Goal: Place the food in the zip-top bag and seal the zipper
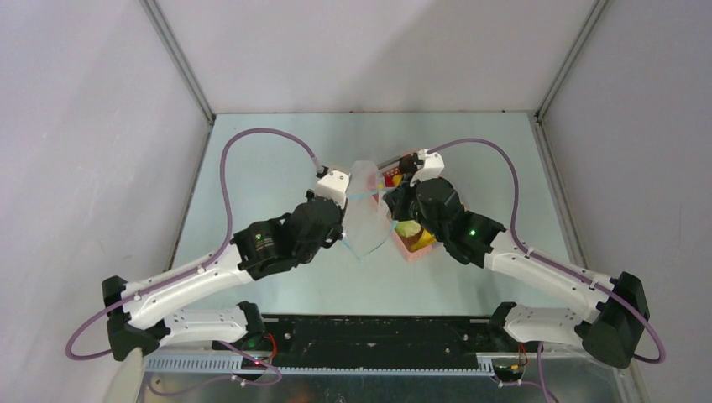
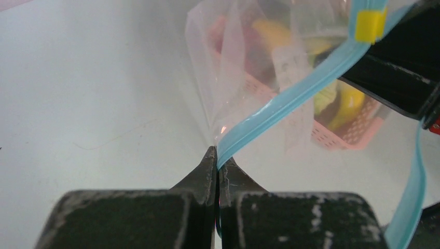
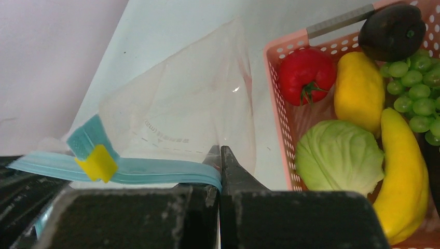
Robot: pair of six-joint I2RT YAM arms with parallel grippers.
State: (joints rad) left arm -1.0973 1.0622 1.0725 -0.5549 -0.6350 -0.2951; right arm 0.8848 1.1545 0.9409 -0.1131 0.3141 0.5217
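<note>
Found the zip-top bag (image 1: pixel 368 211) held up over the desk (image 1: pixel 269 168) between the two arms, clear and limp, hanging from its mouth edge. Noted the faint grey printing on its face in the right wrist view.

Checked the left gripper (image 2: pixel 217 155): jaws pressed together on the zipper (image 2: pixel 290 98), with the light blue strip emerging from between the tips and running up to the right. Checked the right gripper (image 3: pixel 220 155): jaws likewise clamped, pinching the same strip, which runs off to the left from the tips. Logged a yellow slider (image 3: pixel 98 162) riding on the strip, apart from both pinch points.

Located the food in the pink basket (image 3: pixel 275 104), which stands on the desk just beside the bag, on the right arm's side. Counted there a red tomato (image 3: pixel 305 75) by the basket's wall, a yellow piece (image 3: pixel 359 91) next to it, a pale green cabbage (image 3: pixel 340 155) below both, a banana (image 3: pixel 404 181) touching the cabbage, green grapes (image 3: pixel 415 83), and a dark piece (image 3: pixel 392 31) at the far corner. Could not tell from the top view how the pieces lie, since the right arm covers most of the basket.
</note>
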